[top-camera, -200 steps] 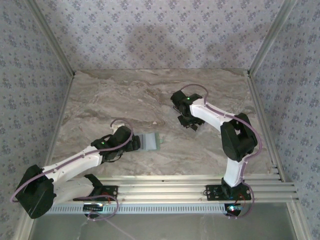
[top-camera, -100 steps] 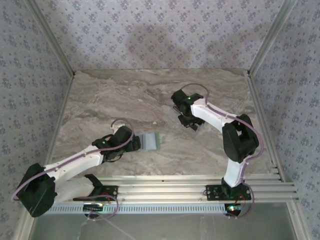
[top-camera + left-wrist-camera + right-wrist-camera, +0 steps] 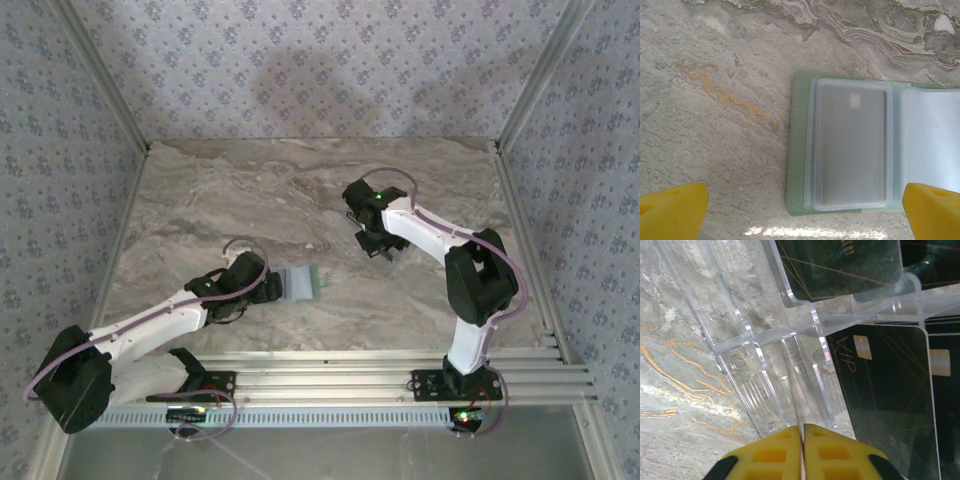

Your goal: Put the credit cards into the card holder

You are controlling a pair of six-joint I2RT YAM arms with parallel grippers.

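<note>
The desk (image 3: 250, 190) is showing a polished marble pattern, grey-beige with orange veining. The card holder (image 3: 799, 150) is lying open and flat on it. Its soft sage-green cover has stitched edges and is carrying frosted clear plastic sleeves (image 3: 815, 150) with rounded corners. In the overhead view it is sitting at 3 o'clock from the left claw (image 3: 801, 205).

A sleeved card (image 3: 852, 150) is showing through the front sleeve as a dull grey rectangle with a pale square mark; its print is not legible. The holder's far leaf is running out of frame at 3 o'clock.

The left claw is standing fully spread, its yellow fingertips (image 3: 670, 212) flanking the holder and gripping nothing.

The credit cards (image 3: 885, 405) are thin black rectangles with gold lines, one reading "VIP". They are sitting within a clear acrylic rack (image 3: 765, 335) of ribbed dividers, and several are being cropped by the frame edges.

The right claw (image 3: 802, 452) is holding its fingertips pressed together at the rack's 6 o'clock edge. Whether anything thin is being pinched cannot be told.
</note>
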